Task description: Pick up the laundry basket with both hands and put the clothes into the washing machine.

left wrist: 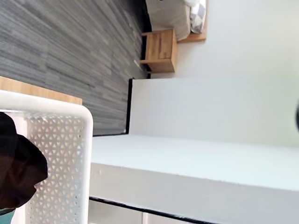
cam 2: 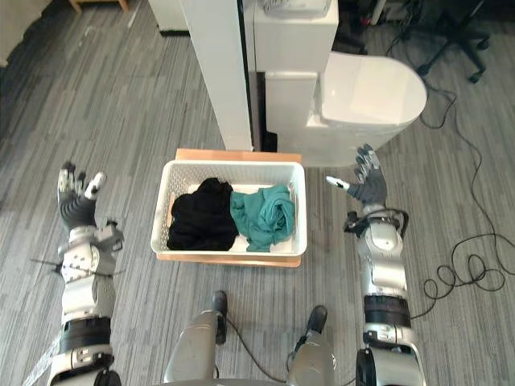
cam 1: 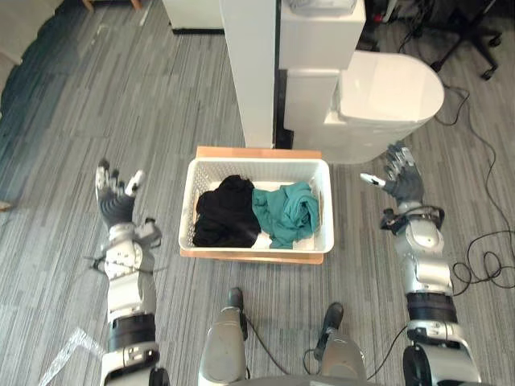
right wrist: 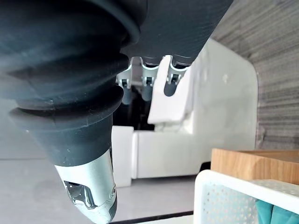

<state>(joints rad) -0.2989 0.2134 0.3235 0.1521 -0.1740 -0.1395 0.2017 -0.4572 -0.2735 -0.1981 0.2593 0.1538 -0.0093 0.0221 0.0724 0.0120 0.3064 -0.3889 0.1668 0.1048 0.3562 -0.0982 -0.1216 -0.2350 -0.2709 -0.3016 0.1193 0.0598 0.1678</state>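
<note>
The white perforated laundry basket (cam 1: 257, 162), holding black clothes (cam 1: 225, 213) and teal clothes (cam 1: 288, 211), sits between the left robot hand (cam 1: 115, 197) and right robot hand (cam 1: 400, 181). Both are released, fingers spread, clear of it.

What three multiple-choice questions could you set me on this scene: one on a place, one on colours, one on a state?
1. Where does the basket stand?
A. On a wooden board on the floor
B. On a table
C. Lifted between the hands

2. What colours are the clothes in it?
A. Red and white
B. Black and teal
C. Yellow and blue

3. How are the left hand and right hand?
A. Both clasp the basket
B. One holds cloth
C. Both open, apart from the basket

Answers:
1 B: the table's edges show under the basket above the grey floor.
2 B: a black garment lies beside a teal garment.
3 C: each hand has straight fingers, with floor between it and the basket.
</note>
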